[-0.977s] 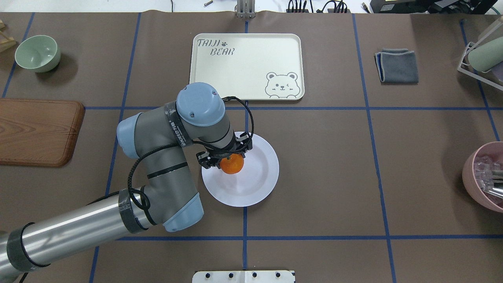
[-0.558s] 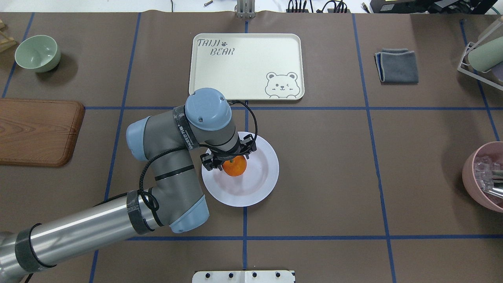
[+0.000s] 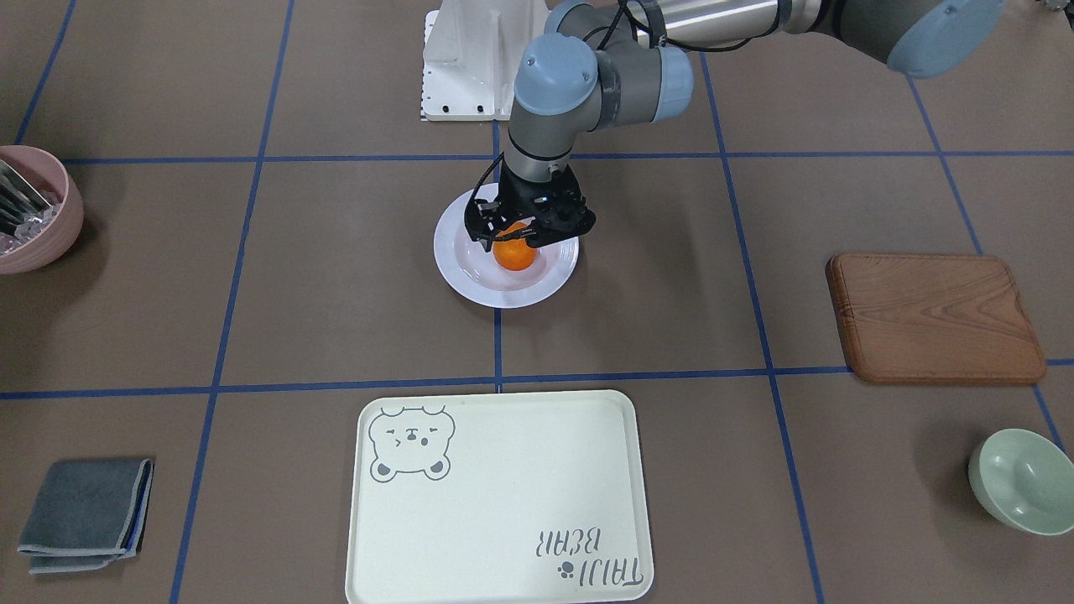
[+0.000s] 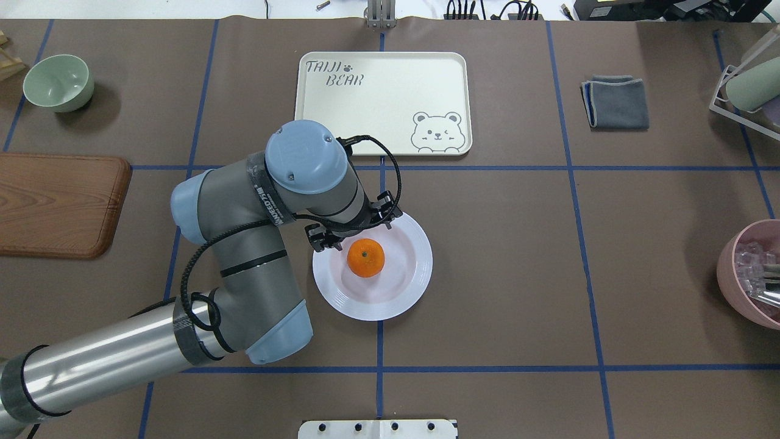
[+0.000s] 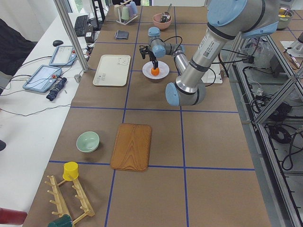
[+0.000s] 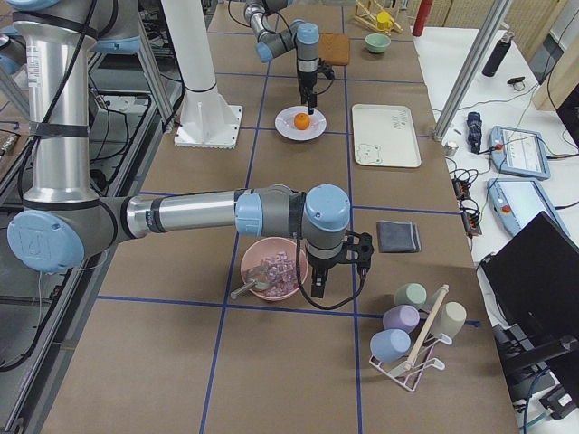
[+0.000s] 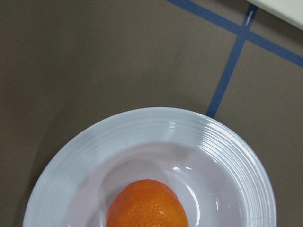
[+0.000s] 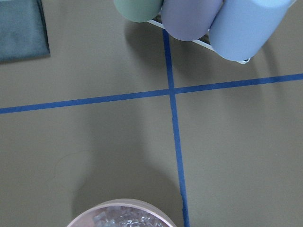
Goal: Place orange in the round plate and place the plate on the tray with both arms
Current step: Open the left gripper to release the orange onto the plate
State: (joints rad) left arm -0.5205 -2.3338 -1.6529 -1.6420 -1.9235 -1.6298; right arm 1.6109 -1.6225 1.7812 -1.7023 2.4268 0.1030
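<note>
The orange [image 4: 365, 258] rests loose in the middle of the white round plate [image 4: 420, 262] at the table's centre. My left gripper [image 4: 353, 228] hangs just above it toward the plate's far-left rim, open, its fingers apart and off the fruit. From the left wrist view I look down on the orange [image 7: 147, 205] and the plate's ridged rim [image 7: 232, 151]. The cream tray [image 4: 378, 103] with the bear drawing lies beyond the plate with nothing on it. My right gripper [image 6: 336, 271] shows only in the exterior right view, beside the pink bowl; it is open.
A green bowl [image 4: 58, 82] and a wooden board [image 4: 58, 204] are at the left. A folded grey cloth [image 4: 615, 102], a cup rack [image 4: 746, 85] and a pink bowl [image 4: 749, 274] of clear pieces sit at the right.
My left gripper has let go of the orange and lifted back toward the plate's rim. The orange now lies free in the plate.
</note>
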